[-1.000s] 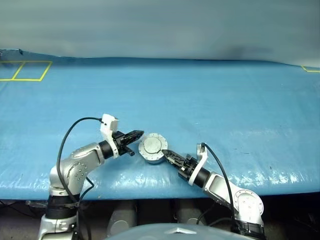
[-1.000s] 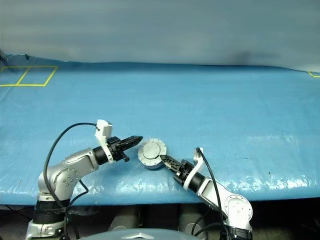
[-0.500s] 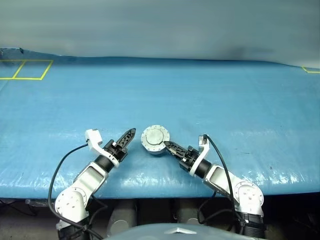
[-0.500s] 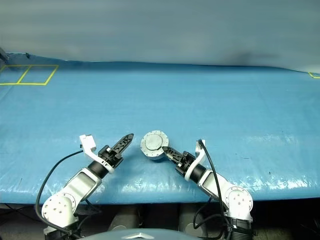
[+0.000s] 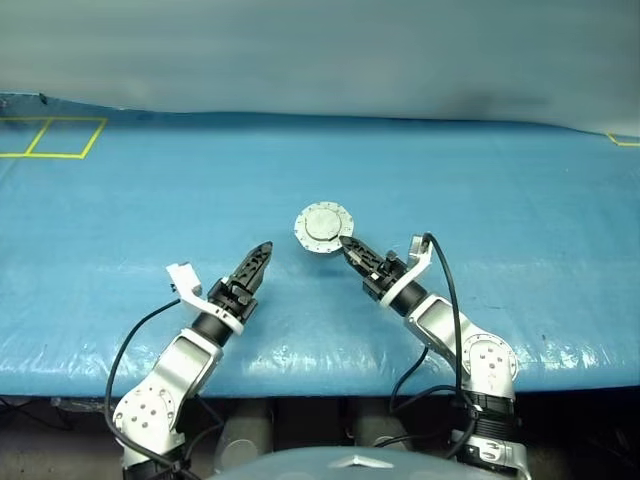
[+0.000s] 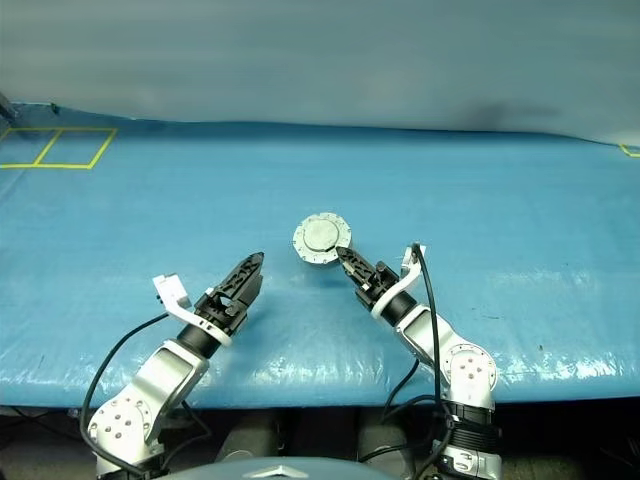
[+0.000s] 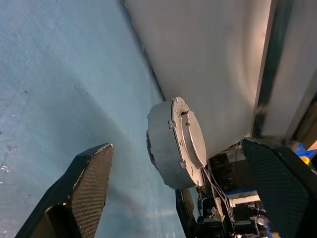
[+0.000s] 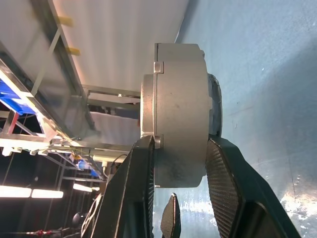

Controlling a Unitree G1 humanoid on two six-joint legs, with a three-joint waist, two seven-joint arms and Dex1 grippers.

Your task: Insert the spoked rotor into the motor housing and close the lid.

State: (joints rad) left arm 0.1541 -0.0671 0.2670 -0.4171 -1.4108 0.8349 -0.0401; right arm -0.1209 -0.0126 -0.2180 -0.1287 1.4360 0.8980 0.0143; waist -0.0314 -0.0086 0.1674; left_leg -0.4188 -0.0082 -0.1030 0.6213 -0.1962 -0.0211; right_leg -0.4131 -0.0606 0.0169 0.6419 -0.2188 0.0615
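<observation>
The motor housing [image 5: 323,227], lid [image 7: 190,140] shut on it, is now lifted off the blue table [image 5: 480,200] in the right gripper [image 5: 347,246].

A second ago it sat lower and nearer the table's front edge, with the left gripper [image 5: 262,252] closed at its rim; that gripper has since let go, drawn back to the left and spread its fingers [image 7: 91,181] wide, empty. The right arm has reached forward and up, its fingers [image 8: 225,183] clamped across the housing's thickness, holding it roughly flat above the cloth.

A blue tarp [image 5: 450,190] covers the table; yellow tape squares [image 5: 50,138] mark its far-left corner, perhaps two.
</observation>
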